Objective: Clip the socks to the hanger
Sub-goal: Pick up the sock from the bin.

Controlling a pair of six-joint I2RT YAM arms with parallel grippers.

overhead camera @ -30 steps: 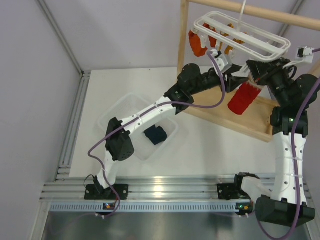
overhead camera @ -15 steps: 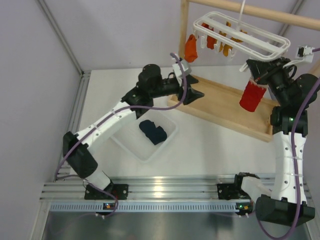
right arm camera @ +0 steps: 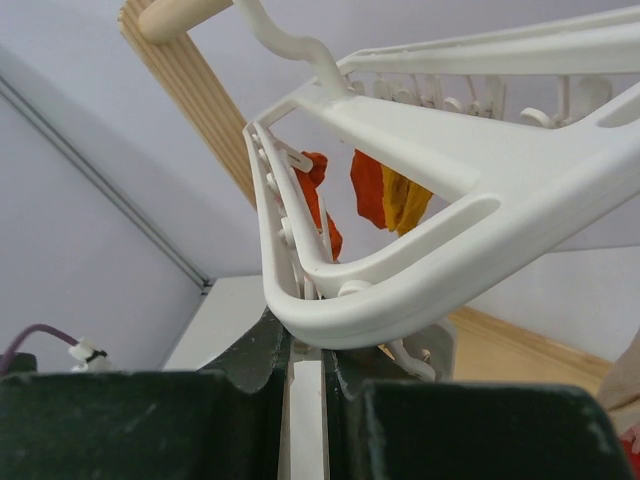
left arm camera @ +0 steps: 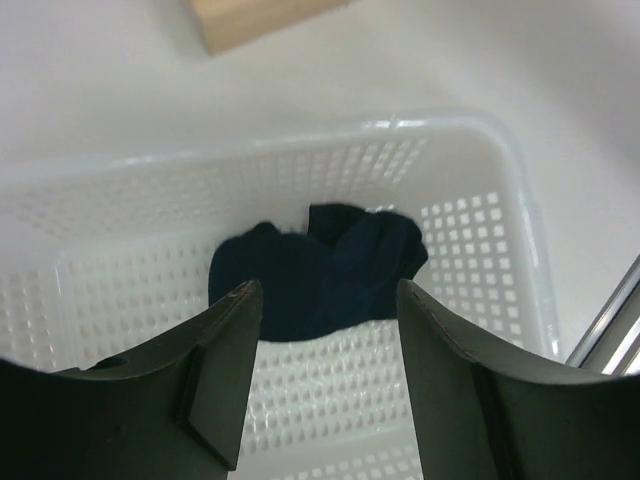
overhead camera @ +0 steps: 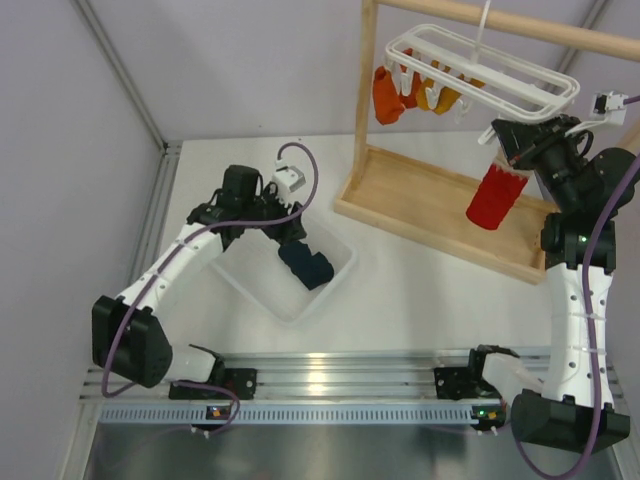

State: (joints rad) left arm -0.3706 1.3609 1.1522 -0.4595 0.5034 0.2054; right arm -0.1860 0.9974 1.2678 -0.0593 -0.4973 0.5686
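Roughly halfway: red sock (overhead camera: 490, 198) hung at hanger (overhead camera: 520, 80), right end effector (right arm camera: 308, 355) pinched on clip (right arm camera: 308, 405); navy sock (left arm camera: 320, 265) left in basket (left arm camera: 470, 230) under wide left end effector (left arm camera: 325, 295).

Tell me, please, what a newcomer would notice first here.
The red sock dangling beneath the hanger, beside the right gripper, stands out. Orange and yellow socks hang at its left end. The open left gripper hovers over a navy sock in the basket.
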